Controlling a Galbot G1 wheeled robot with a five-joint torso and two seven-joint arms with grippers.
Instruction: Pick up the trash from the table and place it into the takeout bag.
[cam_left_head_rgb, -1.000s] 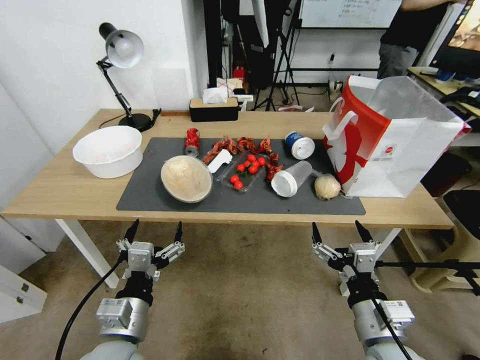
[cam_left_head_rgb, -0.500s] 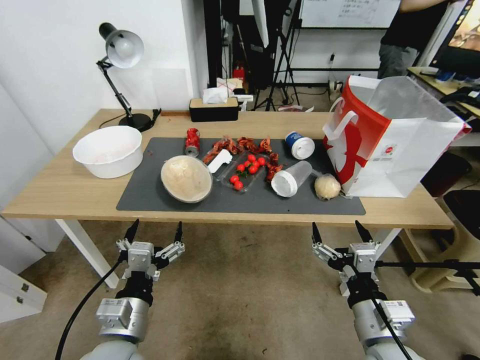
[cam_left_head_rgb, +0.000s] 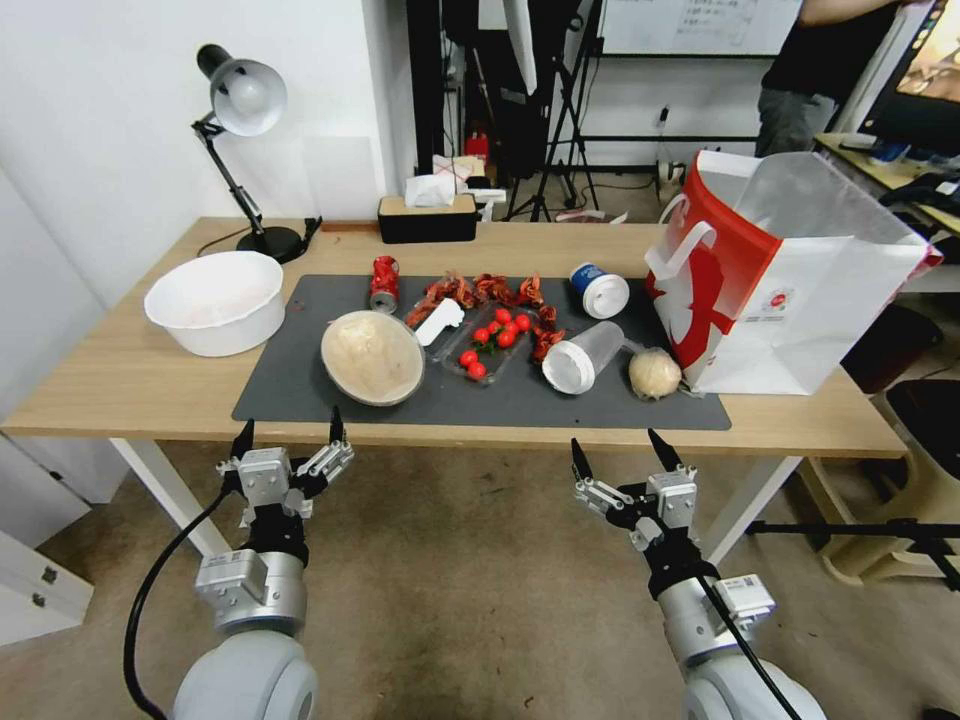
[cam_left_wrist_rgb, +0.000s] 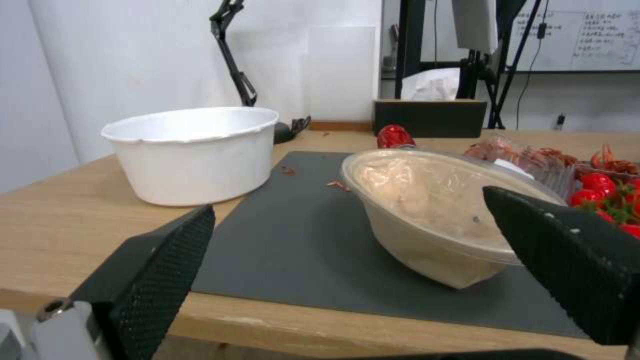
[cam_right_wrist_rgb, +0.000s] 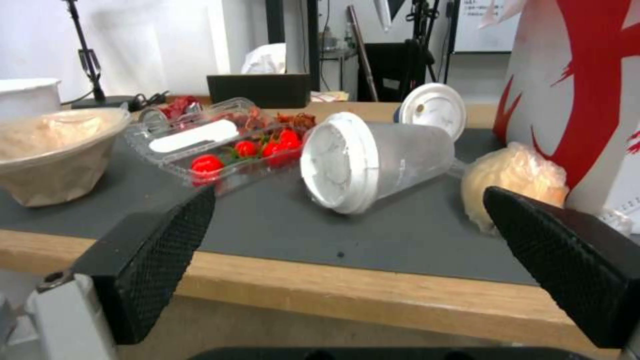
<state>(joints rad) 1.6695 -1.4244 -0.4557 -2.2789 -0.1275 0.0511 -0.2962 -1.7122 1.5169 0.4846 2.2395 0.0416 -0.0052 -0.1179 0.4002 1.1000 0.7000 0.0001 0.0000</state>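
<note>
Lying on the dark mat (cam_left_head_rgb: 300, 385) of the table (cam_left_head_rgb: 120, 385), the trash is spread in a loose row. The bowl (cam_left_head_rgb: 372, 357), beige and tilted toward the near edge, sits at the left of the group; the can (cam_left_head_rgb: 384, 283) lies on its side behind it. The clear cup (cam_left_head_rgb: 583, 357) lies on its side with its white lid facing the near edge, and the blue cup (cam_left_head_rgb: 600, 291) lies behind it, white lid forward. The paper ball (cam_left_head_rgb: 655, 374) rests just beside the clear cup, close against the bag (cam_left_head_rgb: 800, 300), which stands upright and open at the table's right end, partly on the mat. Between bowl and clear cup sits a clear tray of tomatoes (cam_left_head_rgb: 488, 345), with red scraps (cam_left_head_rgb: 480, 290) behind it. A white bowl (cam_left_head_rgb: 215, 302) stands on bare wood to the left of the mat, a lamp (cam_left_head_rgb: 245, 150) and a tissue box (cam_left_head_rgb: 428, 218) along the far edge.

The left gripper (cam_left_head_rgb: 287, 438) hangs above table height just before the table's near edge, fingers spread apart, in line with the bowl (cam_left_wrist_rgb: 427, 220). The right gripper (cam_left_head_rgb: 620, 458) hangs likewise above table height before the edge, fingers spread apart and holding nothing, facing the clear cup (cam_right_wrist_rgb: 373, 160) and paper ball (cam_right_wrist_rgb: 513, 180).
</note>
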